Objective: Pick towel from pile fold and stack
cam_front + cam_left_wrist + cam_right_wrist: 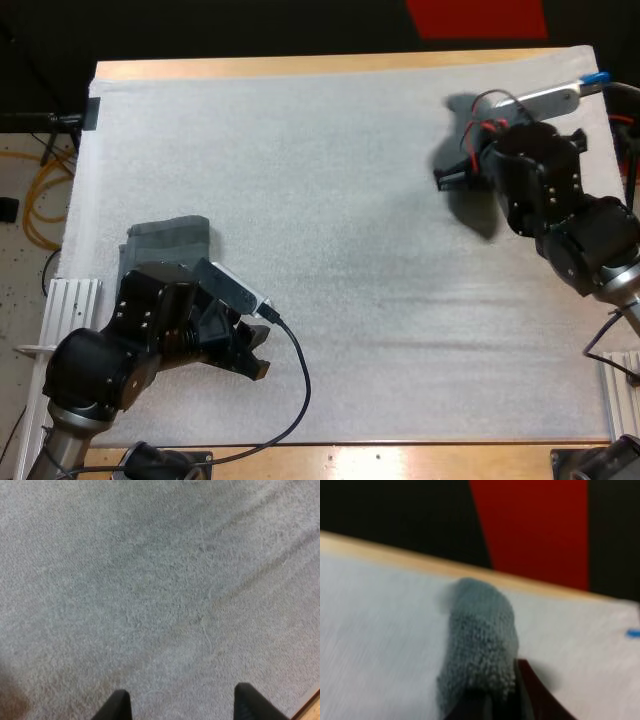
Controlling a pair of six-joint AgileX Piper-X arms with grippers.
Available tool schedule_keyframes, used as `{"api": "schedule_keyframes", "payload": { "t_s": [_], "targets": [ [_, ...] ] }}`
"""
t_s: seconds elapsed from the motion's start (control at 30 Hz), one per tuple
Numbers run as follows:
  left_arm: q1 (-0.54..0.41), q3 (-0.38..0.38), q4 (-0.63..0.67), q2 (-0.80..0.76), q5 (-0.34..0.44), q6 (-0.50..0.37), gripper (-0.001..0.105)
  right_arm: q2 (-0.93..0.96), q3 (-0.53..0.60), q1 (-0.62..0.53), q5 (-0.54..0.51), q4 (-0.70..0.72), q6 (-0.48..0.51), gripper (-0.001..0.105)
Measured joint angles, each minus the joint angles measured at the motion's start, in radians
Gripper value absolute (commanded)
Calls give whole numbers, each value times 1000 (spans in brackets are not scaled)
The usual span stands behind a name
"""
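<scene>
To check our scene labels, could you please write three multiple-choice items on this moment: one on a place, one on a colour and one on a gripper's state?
1. Where does the folded towel lie?
A. On the left side of the mat, by the left arm
B. At the mat's far right corner
C. Hanging over the table's far edge

2. What colour is the held towel in the right gripper?
A. Red
B. Dark grey-green
C. Yellow

3. How does the left gripper stand?
A. Shut on a towel
B. Open over bare mat
C. Shut on nothing

Answers:
1 A: the high view shows it beside that arm.
2 B: the right wrist view shows grey-green cloth pressed between the fingers.
3 B: its fingers stand apart with only mat between them.
</scene>
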State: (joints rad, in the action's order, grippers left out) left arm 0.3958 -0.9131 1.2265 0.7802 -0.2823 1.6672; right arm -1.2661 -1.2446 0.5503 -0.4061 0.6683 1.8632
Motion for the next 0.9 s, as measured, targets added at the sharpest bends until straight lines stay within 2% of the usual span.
{"api": "schedule_keyframes", "payload": {
  "t_s": [0.07, 0.17, 0.3, 0.4, 0.6, 0.73, 0.8, 0.9],
  "targets": [
    [0, 0, -2, 0, 0, 0, 44, -11, 0, 12, 71, 68, -16, 0],
    [0, 0, -11, 0, 0, 0, 44, -43, 25, 53, 160, 147, -100, 0],
    [0, 0, -24, 0, 0, 0, 44, -117, 96, 147, 289, 166, -189, 0],
    [0, 0, -24, 0, 0, 0, 44, -185, 129, 253, 378, 166, -221, 0],
    [0, 0, -24, 0, 6, 0, 44, -260, 132, 465, 406, 120, -226, 0],
    [0, 0, -24, 0, 16, 0, 44, -264, 132, 535, 413, 106, -232, 0],
    [0, 0, -24, 0, 16, 0, 44, -264, 132, 544, 415, 106, -247, 5],
    [0, 0, -24, 0, 16, 0, 44, -264, 132, 543, 416, 120, -260, 28]
  ]
}}
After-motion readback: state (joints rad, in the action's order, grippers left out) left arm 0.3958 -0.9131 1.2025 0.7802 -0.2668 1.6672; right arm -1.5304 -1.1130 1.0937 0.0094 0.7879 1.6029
